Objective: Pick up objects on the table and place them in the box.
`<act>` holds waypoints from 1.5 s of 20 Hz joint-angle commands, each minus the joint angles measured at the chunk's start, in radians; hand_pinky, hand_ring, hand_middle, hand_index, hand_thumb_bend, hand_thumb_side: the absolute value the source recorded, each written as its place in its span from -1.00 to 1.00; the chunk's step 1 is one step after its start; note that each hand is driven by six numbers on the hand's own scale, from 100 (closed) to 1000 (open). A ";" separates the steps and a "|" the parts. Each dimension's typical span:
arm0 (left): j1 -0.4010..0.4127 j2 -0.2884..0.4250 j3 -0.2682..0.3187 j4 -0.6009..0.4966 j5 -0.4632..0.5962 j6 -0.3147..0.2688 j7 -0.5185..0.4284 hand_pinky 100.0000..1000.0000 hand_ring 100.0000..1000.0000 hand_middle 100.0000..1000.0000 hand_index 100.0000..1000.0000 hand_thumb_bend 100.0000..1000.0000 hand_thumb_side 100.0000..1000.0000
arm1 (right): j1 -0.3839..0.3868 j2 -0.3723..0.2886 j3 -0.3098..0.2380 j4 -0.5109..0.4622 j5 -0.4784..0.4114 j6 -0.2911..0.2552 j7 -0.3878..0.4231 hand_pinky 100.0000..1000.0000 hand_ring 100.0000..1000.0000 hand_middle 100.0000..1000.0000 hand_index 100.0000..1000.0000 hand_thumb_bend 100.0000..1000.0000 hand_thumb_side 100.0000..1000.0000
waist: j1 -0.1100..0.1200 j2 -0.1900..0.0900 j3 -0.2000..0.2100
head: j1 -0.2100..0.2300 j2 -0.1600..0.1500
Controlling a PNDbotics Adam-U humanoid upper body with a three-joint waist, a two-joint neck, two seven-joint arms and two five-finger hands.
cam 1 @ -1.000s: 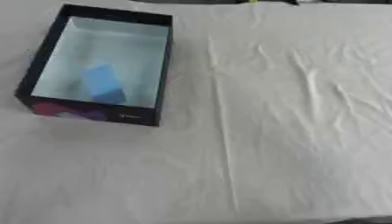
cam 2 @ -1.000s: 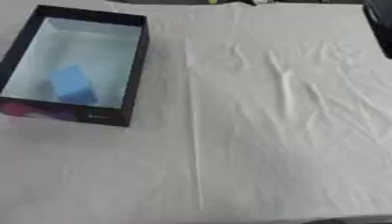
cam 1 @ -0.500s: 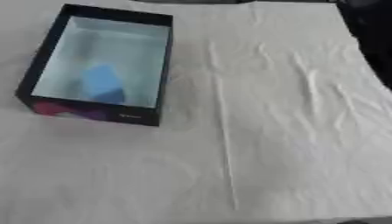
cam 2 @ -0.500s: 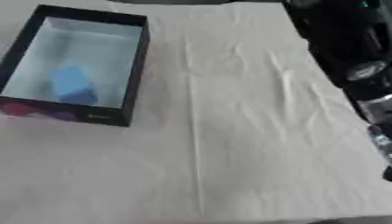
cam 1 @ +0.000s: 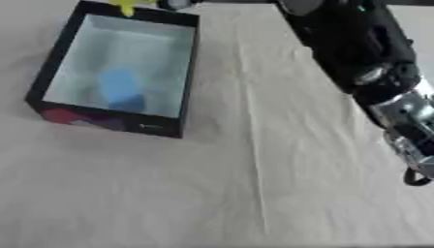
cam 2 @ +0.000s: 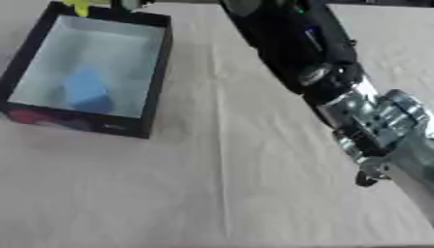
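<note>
Now my right arm (cam 2: 339, 92) fills the right side of both views; one second ago only a small piece of it showed, in the right view, and half a second ago only a bit of it showed at the right edge. It reaches from the lower right up toward the far edge of the table. I think my head has tipped too, because the whole picture has slid and the box (cam 1: 182, 77) sits higher than it did. Box and blue thing (cam 1: 120, 89) do not seem to have moved by themselves. The blue thing lies inside the box, near the front wall. Past the far edge of the box I see a small yellow thing (cam 1: 127, 6) and the tips of my right hand beside it, but I cannot tell what the yellow thing is. Most of my right hand is out of sight past the top of the picture, so I cannot tell if its fingers are wide or holding something. My left hand does not show anywhere. What could go wrong? I am moving an arm whose hand I can barely see, so it could bump the far wall of the box and push it along the white cloth (cam 1: 254, 193). If the hand carries something, it could drop it outside the box.
</note>
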 commanded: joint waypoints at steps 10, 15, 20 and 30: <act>-0.040 0.009 0.018 -0.036 -0.007 -0.015 0.059 0.60 0.24 0.58 0.59 -0.25 0.27 | -0.017 0.217 -0.026 0.238 0.204 -0.033 -0.108 0.68 0.30 -0.04 0.29 -0.40 -0.98 | 0.010 0.012 0.031 | -0.037 -0.001; -0.042 0.007 0.017 -0.037 -0.008 -0.015 0.060 0.59 0.23 0.58 0.59 -0.26 0.27 | 0.002 0.240 -0.035 0.286 0.269 -0.081 -0.126 0.78 0.63 0.45 0.70 -0.23 -0.64 | 0.008 0.018 0.033 | -0.035 -0.001; -0.037 0.007 0.014 -0.032 -0.008 -0.009 0.049 0.59 0.22 0.58 0.59 -0.26 0.27 | -0.003 0.227 -0.052 0.256 0.288 -0.120 -0.174 0.84 0.75 0.58 0.82 0.04 -0.27 | 0.010 0.017 0.025 | -0.027 -0.001; -0.002 0.020 0.024 -0.024 -0.013 -0.011 0.053 0.59 0.21 0.57 0.59 -0.26 0.26 | 0.011 0.100 -0.080 0.108 0.165 -0.073 -0.219 0.84 0.67 0.55 0.80 -0.16 -0.56 | 0.014 -0.020 -0.030 | 0.028 -0.001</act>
